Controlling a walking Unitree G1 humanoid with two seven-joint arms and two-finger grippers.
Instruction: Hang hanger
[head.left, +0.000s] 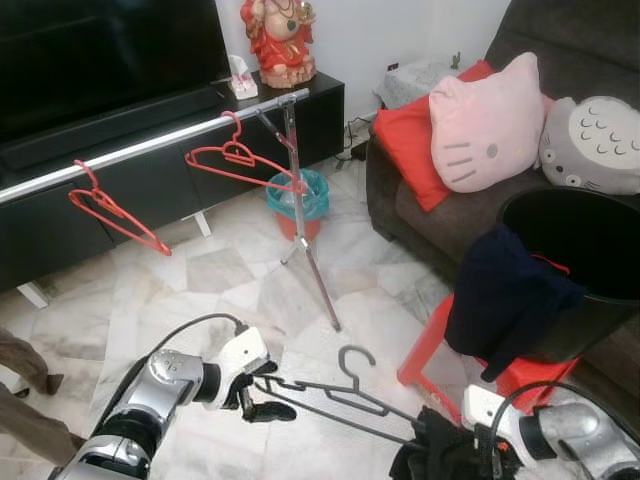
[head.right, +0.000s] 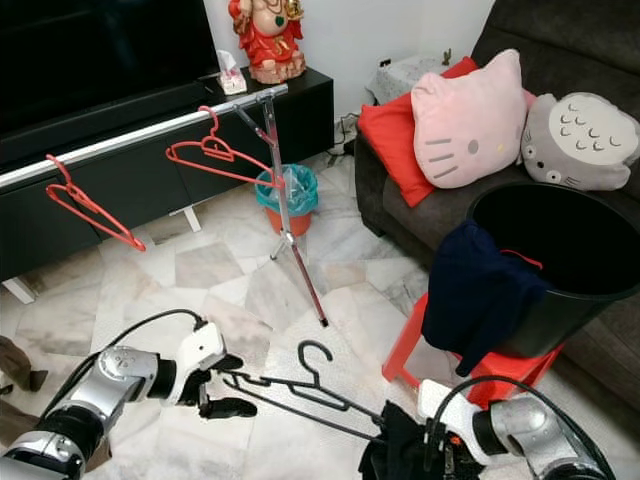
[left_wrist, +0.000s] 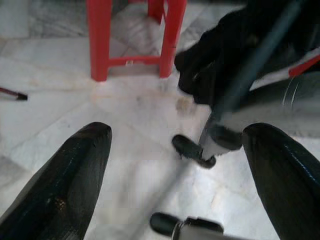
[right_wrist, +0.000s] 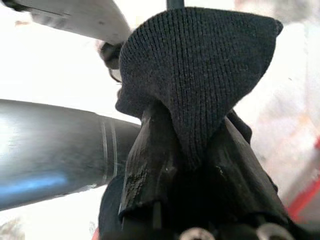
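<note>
Head views, lower centre of frame: a dark grey hanger (head.left: 340, 392) was held low over the marble floor (head.left: 230, 270), hook up, its bar running from lower left toward lower right. The left gripper (head.left: 262, 392) sat at the hanger's left end, at lower left; in the left wrist view its fingers (left_wrist: 60, 185) were spread wide, with the hanger's end between them and not visibly clamped. The right gripper (head.right: 405, 450), at the bottom right, was pressed together on a black knitted garment (right_wrist: 200, 75) at the hanger's other end; the right wrist view showed the fabric pinched between the two fingers.

Upper left of frame: a silver clothes rail (head.left: 150, 145) ran across in front of a black TV cabinet (head.left: 160, 190), carrying two red hangers (head.left: 105, 210) (head.left: 240, 160). A teal bin (head.left: 300, 195) stood behind the rail's stand.

Right side: a black basket (head.left: 590, 250) rested on a red stool (head.left: 440, 345), with a navy garment (head.left: 500, 295) draped over its rim. A pink cat cushion (head.left: 485, 125) lay on the sofa (head.left: 420, 215) behind.
</note>
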